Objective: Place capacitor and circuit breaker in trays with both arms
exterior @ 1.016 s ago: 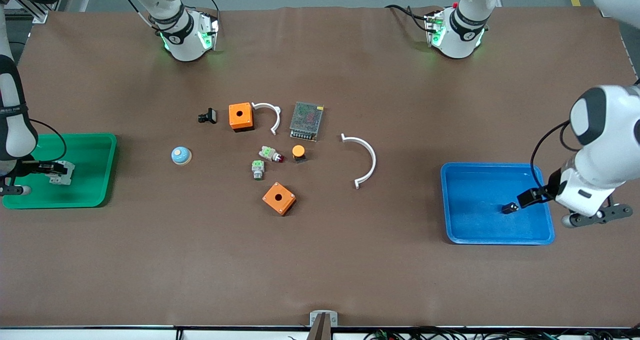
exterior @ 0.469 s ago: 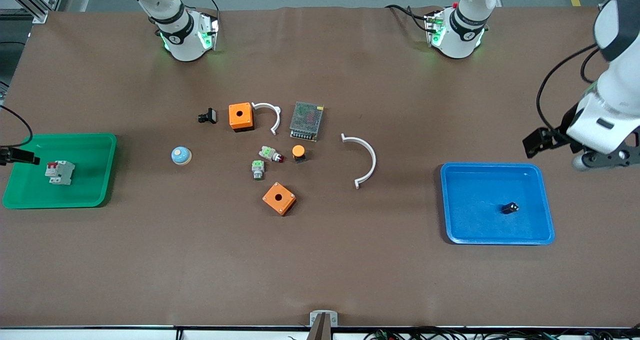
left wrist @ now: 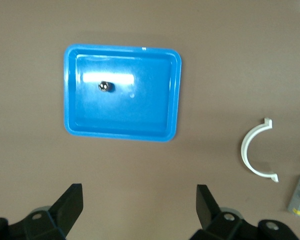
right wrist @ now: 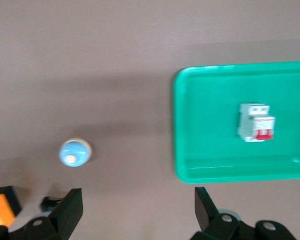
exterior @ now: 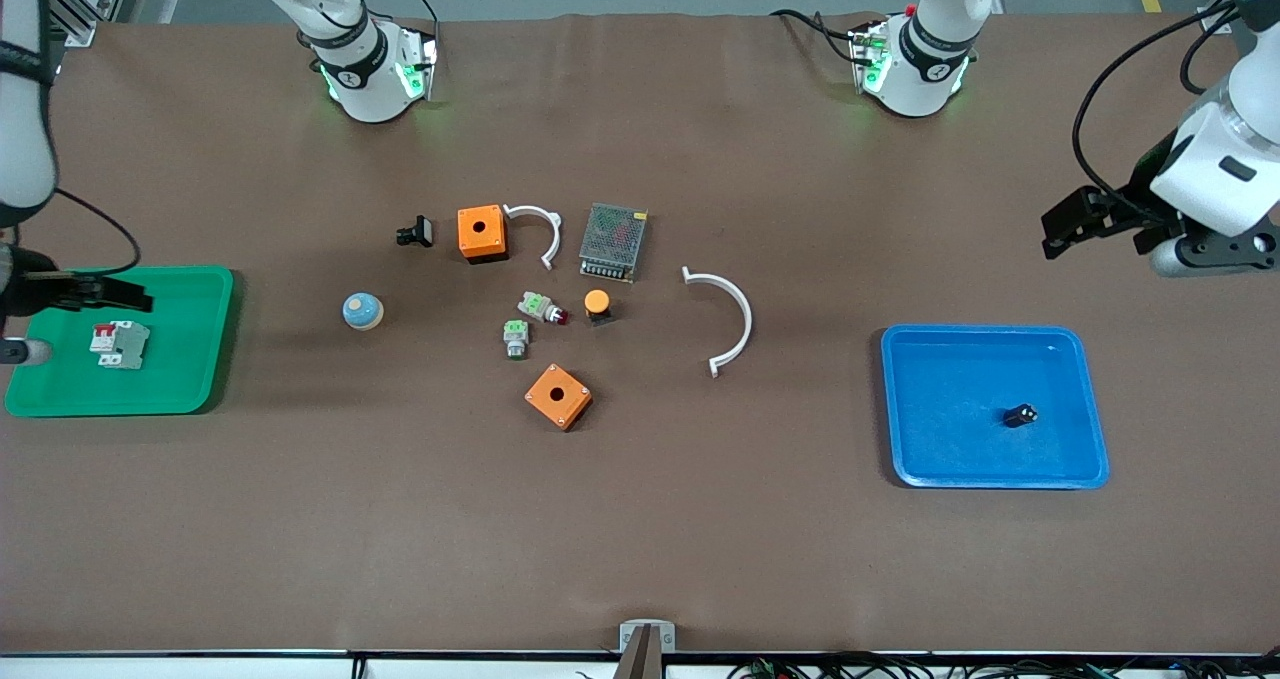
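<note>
Judging from how things lie, both placements look done: the tiny dark cylindrical capacitor (exterior: 1020,415) lies in the blue plastic tray (exterior: 905,399) toward the left arm's end of the brown desk (exterior: 640,539), and the light grey circuit breaker with red levers (exterior: 119,344) lies in the green plastic tray (exterior: 210,339) toward the right arm's end. The left pincer (exterior: 1062,227) hangs released and empty above the desk beside the blue tray, and the right pincer (exterior: 110,294) hangs released and empty over the green tray. Only the wrist views show clearly the wide gap between each pincer's fingers (left wrist: 70,206), while only the front view shows both trays together.
</note>
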### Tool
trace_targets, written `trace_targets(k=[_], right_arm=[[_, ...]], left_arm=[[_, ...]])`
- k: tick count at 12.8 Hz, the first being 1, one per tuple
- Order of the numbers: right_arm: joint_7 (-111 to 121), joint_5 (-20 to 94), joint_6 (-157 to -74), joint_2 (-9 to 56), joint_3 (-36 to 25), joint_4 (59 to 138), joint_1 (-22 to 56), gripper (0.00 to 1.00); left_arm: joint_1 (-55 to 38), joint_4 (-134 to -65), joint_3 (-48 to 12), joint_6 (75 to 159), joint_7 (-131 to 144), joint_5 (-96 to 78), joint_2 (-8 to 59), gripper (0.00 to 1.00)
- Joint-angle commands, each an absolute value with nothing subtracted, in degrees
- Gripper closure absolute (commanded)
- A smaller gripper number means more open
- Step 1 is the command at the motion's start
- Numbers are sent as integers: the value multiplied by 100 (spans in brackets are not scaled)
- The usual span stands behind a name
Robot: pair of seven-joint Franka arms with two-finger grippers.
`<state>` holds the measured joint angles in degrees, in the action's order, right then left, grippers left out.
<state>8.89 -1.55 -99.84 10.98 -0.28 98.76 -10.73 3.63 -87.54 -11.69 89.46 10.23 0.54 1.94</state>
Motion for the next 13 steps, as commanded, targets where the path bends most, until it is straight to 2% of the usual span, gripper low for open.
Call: trace_targets(k=[1,2,7,13], right_arm=[[529,79,-10055,537,-88,10441,-748,1],[362,79,-10046,458,-88,10459,-582,1],[-114,175,-10020,220,-88,10328,-202,0],[-71,281,-9510,272,-105,9194,-193,0]], left_arm=[[-121,-8833,-652,8623,888,-141,-122,0],[-288,-8877,-459,8587,888,-141,-219,0],[-264,-9141,-501,8596,888,-35,-422,0],[-255,-9202,-492,8604,879,-35,-518,0]])
